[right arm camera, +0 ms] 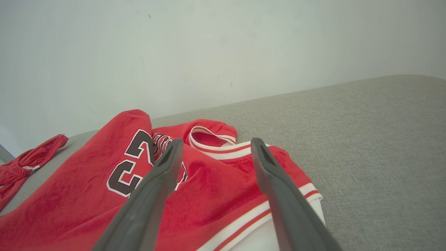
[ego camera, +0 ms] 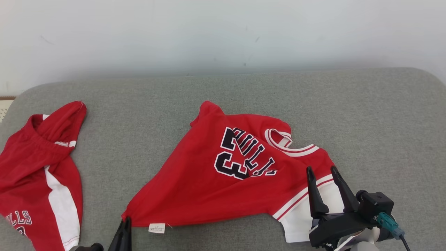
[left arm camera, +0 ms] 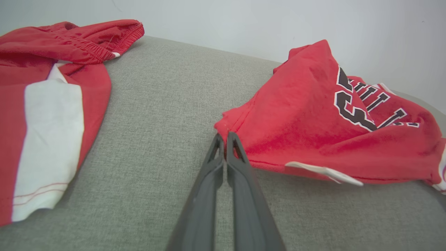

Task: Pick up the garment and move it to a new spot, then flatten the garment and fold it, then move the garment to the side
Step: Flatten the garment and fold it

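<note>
- Place: plain indoor room. I cannot tell whether it is a home or a lab.
- Wall point(ego camera: 223, 31): pale, flat, with a few faint scuff marks, directly behind my work area.
- Tabletop point(ego camera: 366, 115): padded, covered in grey woven fabric, rounded corners, set against the wall.
- Clothing laid before me: red basketball jersey point(ego camera: 195, 181) and red shorts point(ego camera: 31, 167), well apart.

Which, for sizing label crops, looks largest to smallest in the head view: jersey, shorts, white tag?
1. jersey, largest.
2. shorts, though partly cut off at the edge.
3. white tag, smallest.
</note>
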Controlling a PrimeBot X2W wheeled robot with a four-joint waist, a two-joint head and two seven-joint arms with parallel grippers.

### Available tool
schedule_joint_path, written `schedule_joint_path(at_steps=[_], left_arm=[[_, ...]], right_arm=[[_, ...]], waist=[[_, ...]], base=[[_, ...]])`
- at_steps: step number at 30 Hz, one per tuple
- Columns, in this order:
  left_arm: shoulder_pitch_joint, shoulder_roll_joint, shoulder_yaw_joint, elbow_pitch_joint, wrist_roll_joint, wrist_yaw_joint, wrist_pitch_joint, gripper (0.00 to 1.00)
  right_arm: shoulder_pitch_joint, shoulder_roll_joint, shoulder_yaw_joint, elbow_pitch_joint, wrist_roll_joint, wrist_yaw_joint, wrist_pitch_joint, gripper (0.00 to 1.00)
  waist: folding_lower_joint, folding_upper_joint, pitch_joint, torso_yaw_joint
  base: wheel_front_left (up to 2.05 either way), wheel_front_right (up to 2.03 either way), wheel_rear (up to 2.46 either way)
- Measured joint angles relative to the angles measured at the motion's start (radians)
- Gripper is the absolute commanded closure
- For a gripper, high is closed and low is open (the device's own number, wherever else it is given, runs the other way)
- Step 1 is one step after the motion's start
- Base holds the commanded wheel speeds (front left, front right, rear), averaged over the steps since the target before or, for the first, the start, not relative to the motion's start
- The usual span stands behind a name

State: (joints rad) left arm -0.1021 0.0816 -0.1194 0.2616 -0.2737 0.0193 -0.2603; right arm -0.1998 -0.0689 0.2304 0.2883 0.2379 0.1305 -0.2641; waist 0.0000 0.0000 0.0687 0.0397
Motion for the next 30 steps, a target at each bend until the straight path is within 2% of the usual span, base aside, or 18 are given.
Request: schedule_joint_path(at_steps=[1, 13, 24, 30], left_arm=[[0.005, -0.002, 0.01, 0.003, 0.0, 0.0, 0.0, 0.0], [0.038, -0.026, 0.123, -0.061, 0.037, 0.0, 0.0, 0.0], [0.094, -0.029, 0.231, -0.249, 0.125, 0.01, 0.0, 0.0], [0.115, -0.03, 0.257, -0.287, 0.141, 0.017, 0.0, 0.0]], right_arm=[[0.0, 0.0, 0.002, 0.0, 0.001, 0.0, 0.0, 0.0], [0.0, -0.009, -0.006, -0.006, 0.004, 0.0, 0.0, 0.0], [0.005, -0.031, -0.017, -0.026, -0.026, 0.0, 0.0, 0.0], [0.023, -0.045, -0.014, -0.04, -0.028, 0.0, 0.0, 0.0]], waist=[[0.0, 0.0, -0.002, -0.003], [0.0, 0.0, -0.022, -0.009], [0.0, 0.0, -0.037, -0.04], [0.0, 0.0, -0.048, -0.062]], base=[[0.0, 0.0, 0.0], [0.0, 0.0, 0.0], [0.0, 0.0, 0.0], [0.0, 0.0, 0.0]])
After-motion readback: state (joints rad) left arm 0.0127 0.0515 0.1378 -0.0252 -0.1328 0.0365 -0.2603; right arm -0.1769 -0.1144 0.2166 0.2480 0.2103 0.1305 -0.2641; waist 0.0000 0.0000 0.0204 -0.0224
